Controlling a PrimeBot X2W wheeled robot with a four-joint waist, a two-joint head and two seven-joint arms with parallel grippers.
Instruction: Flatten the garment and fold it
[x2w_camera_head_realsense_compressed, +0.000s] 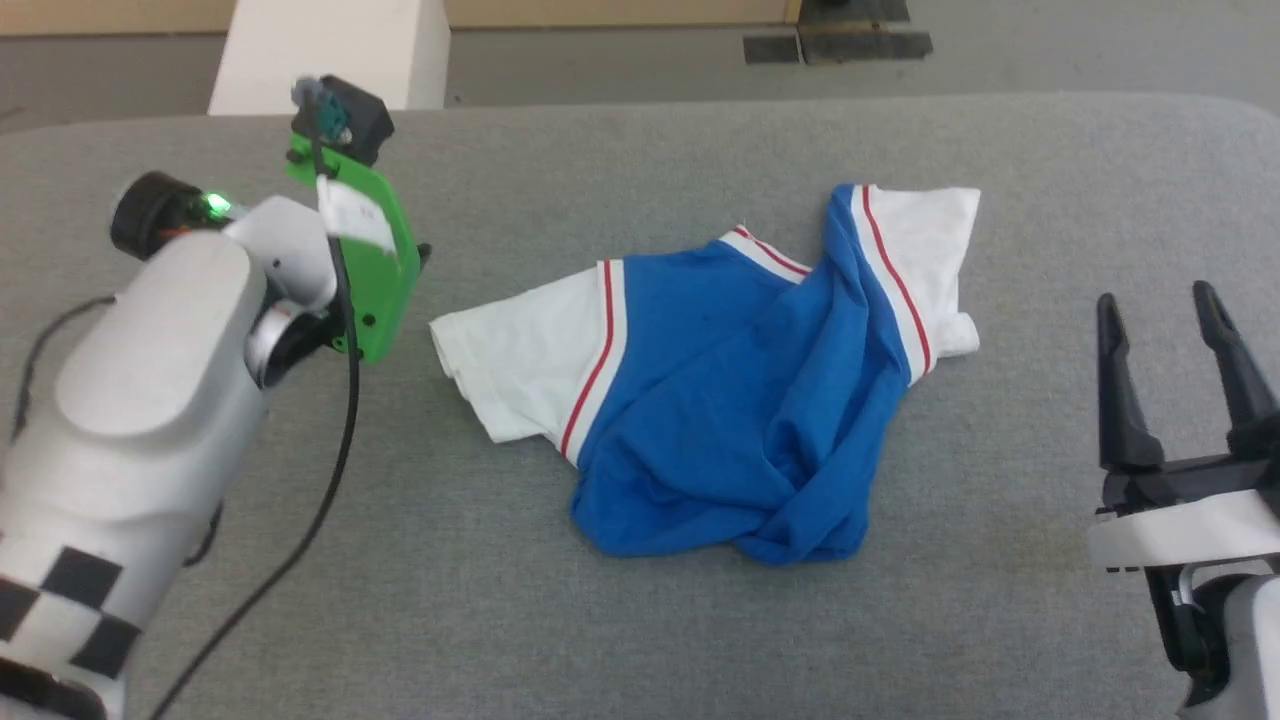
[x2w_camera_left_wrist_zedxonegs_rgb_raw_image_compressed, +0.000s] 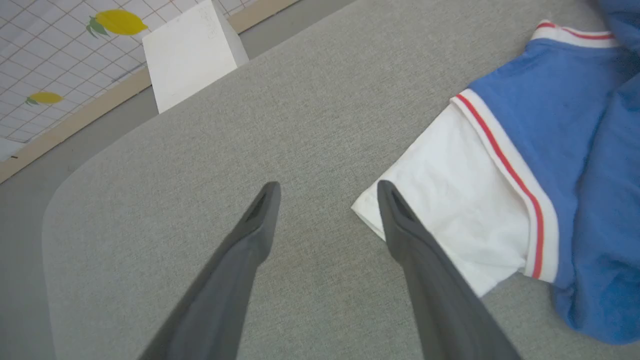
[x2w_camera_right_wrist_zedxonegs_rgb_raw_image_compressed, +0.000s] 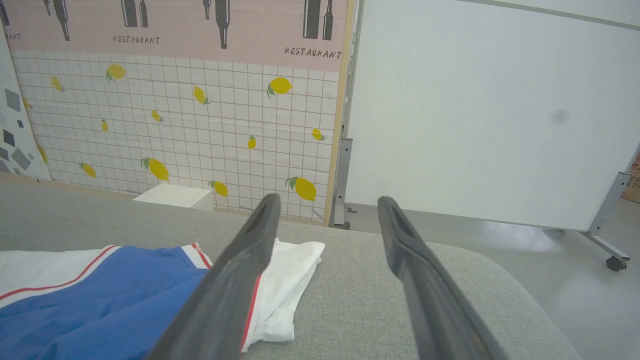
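My left gripper (x2w_camera_left_wrist_zedxonegs_rgb_raw_image_compressed: 327, 189), fingers wide and empty, hangs just left of the shirt's (x2w_camera_head_realsense_compressed: 720, 400) white sleeve (x2w_camera_left_wrist_zedxonegs_rgb_raw_image_compressed: 450, 210), nearer than my equally wide right gripper (x2w_camera_head_realsense_compressed: 1155, 297) at lower right.

The garment (x2w_camera_head_realsense_compressed: 720, 400) is lying crumpled on the grey table (x2w_camera_head_realsense_compressed: 600, 150), one white sleeve pointing towards my left forearm (x2w_camera_head_realsense_compressed: 150, 380). I am holding my right gripper (x2w_camera_head_realsense_compressed: 1155, 296) empty, fingers spread, well apart from the cloth.
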